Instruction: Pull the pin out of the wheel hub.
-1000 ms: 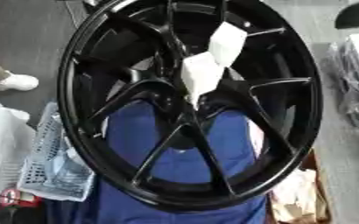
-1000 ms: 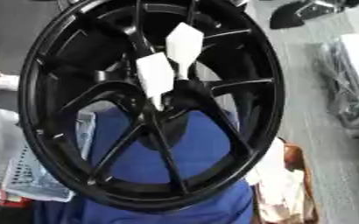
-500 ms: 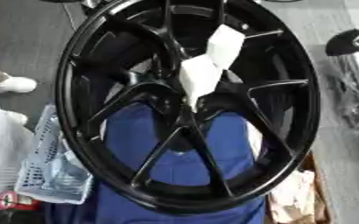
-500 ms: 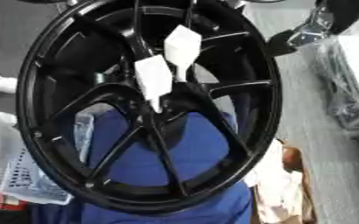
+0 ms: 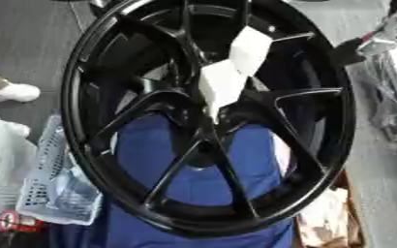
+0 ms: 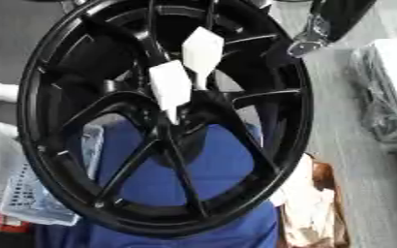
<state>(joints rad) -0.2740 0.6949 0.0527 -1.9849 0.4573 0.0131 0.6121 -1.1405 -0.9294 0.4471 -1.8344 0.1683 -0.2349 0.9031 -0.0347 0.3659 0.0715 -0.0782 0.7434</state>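
Observation:
A large black wheel (image 5: 83,126) with spokes stands tilted and fills most of both views. Two white diamond-shaped pieces stick out of its hub (image 5: 208,121): the nearer one (image 5: 221,86) and a second (image 5: 250,49) up and to its right; which of them is the pin I cannot tell. My right hand (image 6: 293,48), black with a silver joint, comes in from the upper right and sits at the wheel's upper right rim. Its pose is not visible. It is apart from the white pieces. The left hand shows in no view.
A blue cloth (image 5: 193,184) lies under the wheel. A light blue mesh basket (image 5: 45,189) stands at the lower left, and a brown box with pale paper (image 6: 316,208) at the lower right. Something wrapped in plastic (image 6: 388,97) lies at the right. A person's white shoe (image 5: 11,92) is at the left.
My right arm has come down from the upper right corner to the wheel's upper right rim. The wheel and the white pieces stay as they were.

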